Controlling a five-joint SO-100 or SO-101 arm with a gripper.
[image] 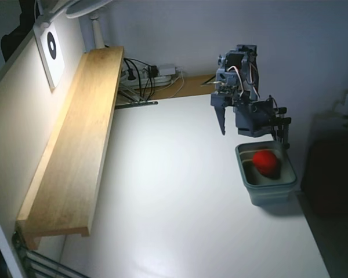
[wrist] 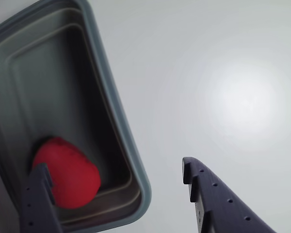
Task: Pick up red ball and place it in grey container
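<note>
The red ball (image: 265,161) (wrist: 68,174) lies inside the grey container (image: 284,186) (wrist: 115,111), resting on its floor near one end. The container stands on the white table at the right in the fixed view. My gripper (image: 232,130) (wrist: 114,174) hangs above and just left of the container's near-arm end, open and holding nothing. In the wrist view one dark finger (wrist: 39,199) overlaps the ball's image and the other finger (wrist: 208,194) is over bare table outside the rim.
A long wooden shelf (image: 75,150) runs along the left side of the white table (image: 174,202). Cables and a power strip (image: 151,75) lie at the back. The table's right edge passes close beside the container.
</note>
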